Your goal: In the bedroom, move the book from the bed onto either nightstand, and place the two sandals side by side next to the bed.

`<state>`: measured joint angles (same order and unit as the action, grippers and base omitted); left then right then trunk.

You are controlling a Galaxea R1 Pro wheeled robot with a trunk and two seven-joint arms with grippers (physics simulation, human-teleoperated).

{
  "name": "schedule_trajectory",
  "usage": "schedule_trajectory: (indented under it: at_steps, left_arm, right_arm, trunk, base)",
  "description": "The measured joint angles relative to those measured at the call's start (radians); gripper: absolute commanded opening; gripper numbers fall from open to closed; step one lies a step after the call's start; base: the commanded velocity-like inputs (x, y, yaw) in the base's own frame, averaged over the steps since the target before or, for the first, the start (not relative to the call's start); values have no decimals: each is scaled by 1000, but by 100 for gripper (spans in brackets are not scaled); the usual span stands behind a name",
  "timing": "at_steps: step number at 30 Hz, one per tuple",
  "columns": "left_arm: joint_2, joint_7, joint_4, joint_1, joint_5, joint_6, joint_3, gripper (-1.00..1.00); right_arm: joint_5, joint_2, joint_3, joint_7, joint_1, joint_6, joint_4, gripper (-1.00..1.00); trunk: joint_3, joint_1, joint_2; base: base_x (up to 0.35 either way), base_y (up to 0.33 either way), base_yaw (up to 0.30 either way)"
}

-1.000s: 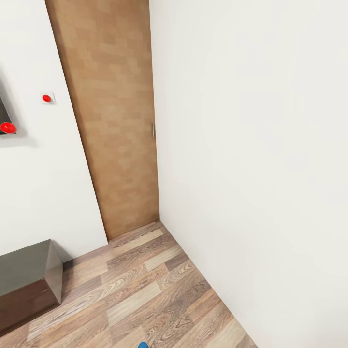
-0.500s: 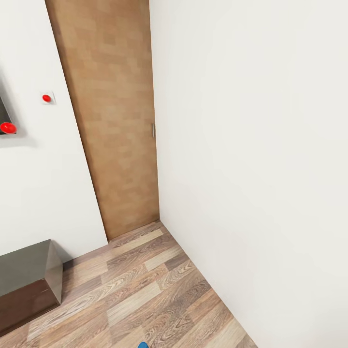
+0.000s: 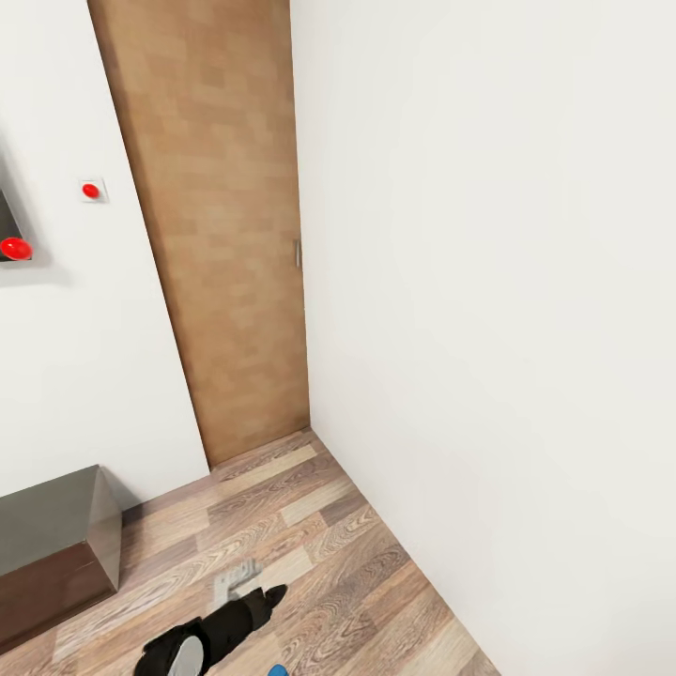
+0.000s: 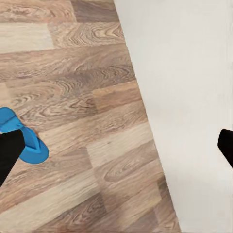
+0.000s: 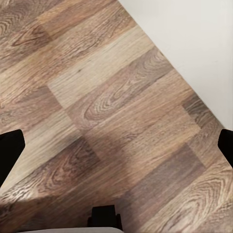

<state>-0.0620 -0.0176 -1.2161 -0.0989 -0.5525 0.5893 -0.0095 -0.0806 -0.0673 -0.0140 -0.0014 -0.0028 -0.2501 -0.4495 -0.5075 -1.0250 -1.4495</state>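
Left end effector (image 3: 255, 590) just swung into my head view, low over the wood floor (image 3: 310, 535); half a second ago it wasn't there. Its fingers stand spread wide in the left wrist view, released, holding nothing. Left to right: nightstand (image 3: 56, 545) at far left against the wall, then my arm, then 1 blue sandal (image 4: 26, 141) flat on the floor near the white wall (image 3: 488, 282). Right end effector (image 5: 116, 150) spread too, empty, over bare planks. Looks like I'm starting the reach for that sandal.

Head camera faces a corner; both wrist cameras overlook the floor (image 3: 310, 545).
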Motion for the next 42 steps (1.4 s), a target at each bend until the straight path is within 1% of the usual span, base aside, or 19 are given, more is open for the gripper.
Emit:
schedule_trajectory:
  at_steps: [1, 2, 3, 4, 5, 6, 8, 9, 11, 13, 14, 15, 17, 20, 23, 26, 29, 33, 42]
  left_arm:
    - [0, -14, 13, -4, -50, -4, 1, 100]
    - [2, -72, 30, -9, -143, -50, 7, 100]
    - [3, -91, 32, -10, -161, -64, 9, 100]
    - [5, -124, 34, -11, -186, -88, 14, 100]
    - [5, -141, 35, -11, -198, -98, 17, 100]
    - [7, -193, 38, -13, -232, -122, 25, 100]
    - [7, -220, 43, -14, -253, -137, 32, 100]
    - [8, -231, 48, -14, -261, -160, 47, 100]
    - [8, -236, 66, -16, -265, -192, 66, 100]
    - [6, -238, 98, -27, -267, -209, 72, 100]
    - [5, -239, 130, -42, -268, -217, 75, 100]
    - [3, -239, 185, -70, -269, -229, 77, 100]
    - [2, -240, 226, -90, -269, -240, 78, 100]
    - [1, -240, 319, -130, -270, -279, 79, 100]
    - [1, -240, 393, -168, -271, -316, 78, 100]
    - [-2, -241, 446, -210, -271, -330, 78, 100]
    - [-15, -242, 469, -248, -272, -332, 77, 100]
    - [-21, -249, 477, -275, -272, -328, 77, 100]
    - [-23, -253, 480, -284, -272, -327, 74, 100]
  right_arm:
    - [0, 0, 0, 0, 0, 0, 0, 100]
    - [1, 0, 0, 0, 0, 0, 0, 100]
    - [1, 0, 0, 0, 0, 0, 0, 100]
    - [1, 0, 0, 0, 0, 0, 0, 100]
    - [1, 0, 0, 0, 0, 0, 0, 100]
    - [1, 0, 0, 0, 0, 0, 0, 100]
    - [1, 0, 0, 0, 0, 0, 0, 100]
    - [1, 0, 0, 0, 0, 0, 0, 100]
    - [1, 0, 0, 0, 0, 0, 0, 100]
    - [1, 0, 0, 0, 0, 0, 0, 100]
    - [1, 0, 0, 0, 0, 0, 0, 100]
    - [1, 0, 0, 0, 0, 0, 0, 100]
    - [1, 0, 0, 0, 0, 0, 0, 100]
    - [1, 0, 0, 0, 0, 0, 0, 100]
    - [1, 0, 0, 0, 0, 0, 1, 100]
    - [1, 0, 0, 0, 0, 0, 11, 100]
    - [1, 0, 0, 0, 0, 0, 22, 100]
    - [2, 0, 0, 0, 0, 0, 25, 100]
    - [0, -1, 0, 5, 0, -1, 26, 100]
  trunk:
    - [0, 0, 0]
    - [0, 0, 0]
    - [0, 0, 0]
    - [0, 0, 0]
    - [0, 0, 0]
    - [0, 0, 0]
    - [0, 0, 0]
    - [0, 0, 0]
    - [0, 0, 0]
    - [0, 0, 0]
    - [0, 0, 0]
    - [0, 0, 0]
    - [0, 0, 0]
    - [0, 0, 0]
    - [0, 0, 0]
    - [0, 0, 0]
    - [0, 0, 0]
    - [0, 0, 0]
    - [0, 0, 0]
  base:
    - [0, 0, 0]
    - [0, 0, 0]
    - [0, 0, 0]
    - [0, 0, 0]
    - [0, 0, 0]
    - [0, 0, 0]
    - [0, 0, 0]
    - [0, 0, 0]
    - [0, 0, 0]
    - [0, 0, 0]
    - [0, 0, 0]
    - [0, 0, 0]
    - [0, 0, 0]
    - [0, 0, 0]
    - [0, 0, 0]
    - [0, 0, 0]
    - [0, 0, 0]
    - [0, 0, 0]
    - [0, 0, 0]
